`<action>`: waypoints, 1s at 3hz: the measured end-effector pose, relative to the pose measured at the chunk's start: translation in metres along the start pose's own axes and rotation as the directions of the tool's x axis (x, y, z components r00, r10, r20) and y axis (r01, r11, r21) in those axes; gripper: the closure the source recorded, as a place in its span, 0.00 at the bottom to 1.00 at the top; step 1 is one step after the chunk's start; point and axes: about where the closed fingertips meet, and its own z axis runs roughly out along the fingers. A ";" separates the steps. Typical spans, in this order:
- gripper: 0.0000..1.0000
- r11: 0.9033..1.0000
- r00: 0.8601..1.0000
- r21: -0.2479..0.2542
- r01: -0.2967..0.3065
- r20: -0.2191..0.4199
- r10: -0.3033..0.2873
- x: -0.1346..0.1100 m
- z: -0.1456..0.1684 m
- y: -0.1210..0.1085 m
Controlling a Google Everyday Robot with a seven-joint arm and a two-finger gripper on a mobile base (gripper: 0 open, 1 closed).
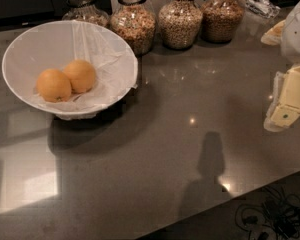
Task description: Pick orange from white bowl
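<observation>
The white bowl [20,49] with a crinkled white liner stands at the left of the grey counter. Two alike oranges lie in it, touching each other: one at the front left [53,85] and one just behind it to the right [80,75]. I cannot tell which of them has the stem dot. My gripper [284,115], pale yellow and white, hangs at the far right edge of the view above the counter, far from the bowl. It holds nothing that I can see.
Several glass jars of grain stand in a row at the back, such as one [135,21] close behind the bowl's right rim and another [179,20]. The counter's front edge runs along the lower right, with cables [270,216] on the floor beyond it.
</observation>
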 end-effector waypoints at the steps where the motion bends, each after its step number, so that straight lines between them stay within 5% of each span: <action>1: 0.00 1.000 1.000 0.000 0.000 0.000 0.000 0.000 0.000 0.000; 2: 0.00 1.000 1.000 -0.005 0.023 0.019 -0.023 -0.013 0.004 -0.004; 3: 0.00 0.995 0.993 -0.017 0.097 0.064 -0.095 -0.052 0.027 -0.011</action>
